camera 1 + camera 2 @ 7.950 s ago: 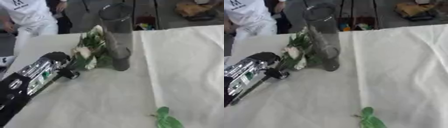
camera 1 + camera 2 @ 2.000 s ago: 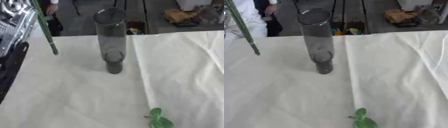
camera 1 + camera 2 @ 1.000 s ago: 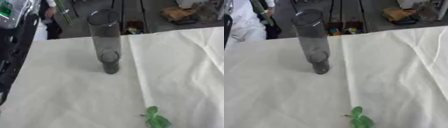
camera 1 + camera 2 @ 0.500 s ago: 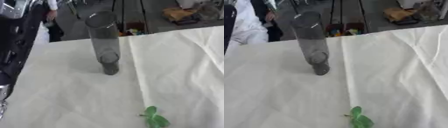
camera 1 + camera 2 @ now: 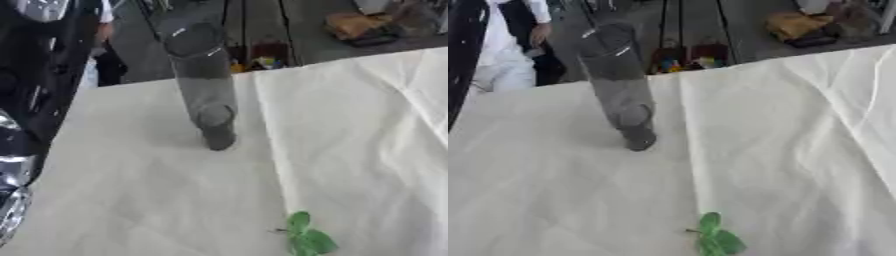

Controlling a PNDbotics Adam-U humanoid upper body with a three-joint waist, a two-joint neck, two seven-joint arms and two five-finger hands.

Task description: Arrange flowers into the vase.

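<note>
Green leaf sprig: we see it lying low and centre on the cream tablecloth.
Left arm: cut off along the left edge; we cannot tell its fingers.
Tall smoky glass cylinder vase: upright, upper centre, empty, dark base.

Smoky grey glass vase, cream tablecloth, green leaves.

Surface covered in creased cream cloth. Tall clear cylindrical glass vase stands upright on it, far-centre. Small green leaf sprig lies at near edge, well apart from vase.
</note>
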